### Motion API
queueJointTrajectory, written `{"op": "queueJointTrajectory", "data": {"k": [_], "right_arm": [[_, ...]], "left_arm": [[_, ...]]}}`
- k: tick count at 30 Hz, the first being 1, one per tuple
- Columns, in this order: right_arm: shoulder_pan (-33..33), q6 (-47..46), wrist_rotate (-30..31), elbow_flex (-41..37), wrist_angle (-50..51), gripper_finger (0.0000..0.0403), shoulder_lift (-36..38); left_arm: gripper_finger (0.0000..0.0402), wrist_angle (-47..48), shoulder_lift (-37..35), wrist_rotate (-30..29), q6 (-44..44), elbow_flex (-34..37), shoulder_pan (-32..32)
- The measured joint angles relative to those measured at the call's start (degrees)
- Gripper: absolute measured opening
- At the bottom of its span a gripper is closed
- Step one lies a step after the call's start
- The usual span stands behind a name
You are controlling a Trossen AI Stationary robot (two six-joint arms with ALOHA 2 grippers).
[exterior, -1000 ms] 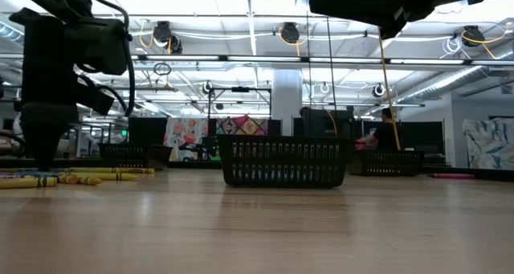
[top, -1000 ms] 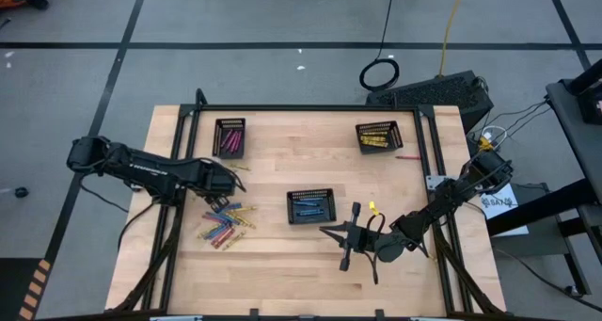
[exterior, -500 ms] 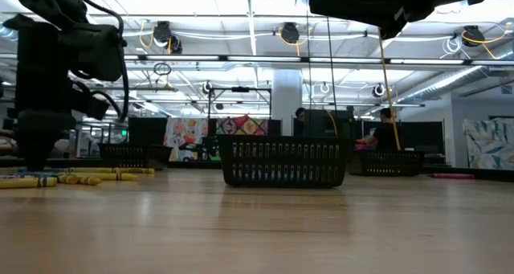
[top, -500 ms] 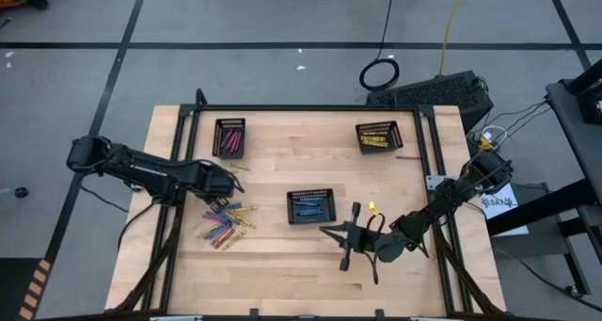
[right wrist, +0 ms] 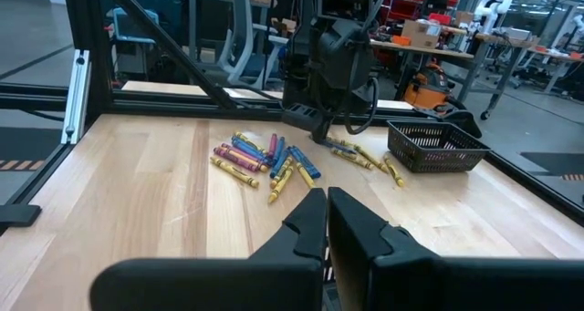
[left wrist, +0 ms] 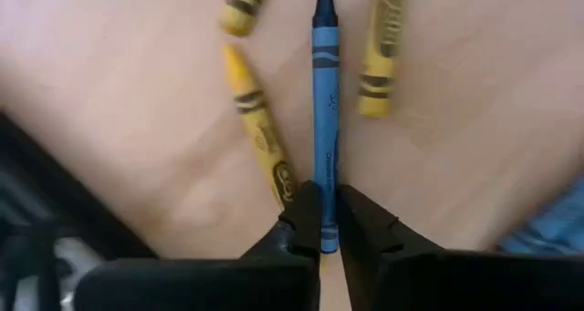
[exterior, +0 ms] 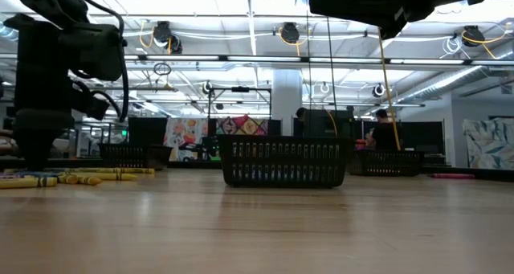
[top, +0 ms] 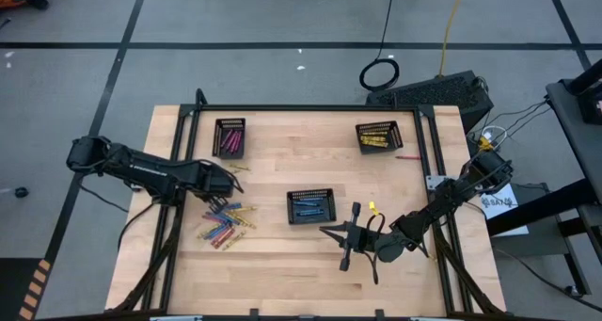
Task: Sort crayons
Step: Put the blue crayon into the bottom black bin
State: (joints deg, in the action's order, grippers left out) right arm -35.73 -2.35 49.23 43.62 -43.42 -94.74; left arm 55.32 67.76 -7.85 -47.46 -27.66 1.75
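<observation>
The tabletop [top: 282,264] carries three black mesh trays; the middle tray [top: 310,206] already holds blue crayons. My left end effector [left wrist: 321,222] is down near the left edge beside the loose crayon pile [top: 226,225], fingers nearly closed around one end of a blue crayon [left wrist: 324,119] lying flat between yellow crayons [left wrist: 260,138]. I should squeeze firmly, then lift straight up so the neighbours stay put. My right end effector [right wrist: 327,222] waits, closed and empty, above the table near the middle tray.

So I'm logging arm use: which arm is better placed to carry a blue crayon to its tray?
Left. The left gripper is already shut on the blue crayon beside the pile. The right gripper waits above the table near the middle tray, empty.
</observation>
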Motion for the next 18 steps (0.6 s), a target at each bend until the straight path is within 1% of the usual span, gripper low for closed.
{"op": "queueJointTrajectory", "data": {"k": [4,7,11,13,15,18], "right_arm": [[0.00,0.00,0.00,0.00,0.00,0.0000,0.00],[0.00,0.02,0.04,0.00,0.01,0.0000,0.00],[-0.69,1.24,0.31,0.00,-0.01,0.0000,0.03],[-1.56,2.48,0.39,0.00,0.30,0.0000,0.37],[-2.47,3.53,0.79,0.00,0.17,0.0000,0.84],[-4.71,5.89,5.71,0.00,0.52,0.0000,1.94]], "left_arm": [[0.0003,3.06,-1.99,-0.25,-0.23,-3.04,1.61],[0.0001,5.57,-4.29,0.21,-0.26,-5.68,3.54],[0.0001,5.50,-7.58,1.15,-1.54,-9.04,7.10],[0.0001,2.08,-8.65,1.09,-1.26,-10.35,9.18],[0.0001,-4.19,-9.03,0.88,1.28,-10.60,11.41],[0.0001,-20.67,-8.38,-0.65,8.01,-9.99,14.33]]}}
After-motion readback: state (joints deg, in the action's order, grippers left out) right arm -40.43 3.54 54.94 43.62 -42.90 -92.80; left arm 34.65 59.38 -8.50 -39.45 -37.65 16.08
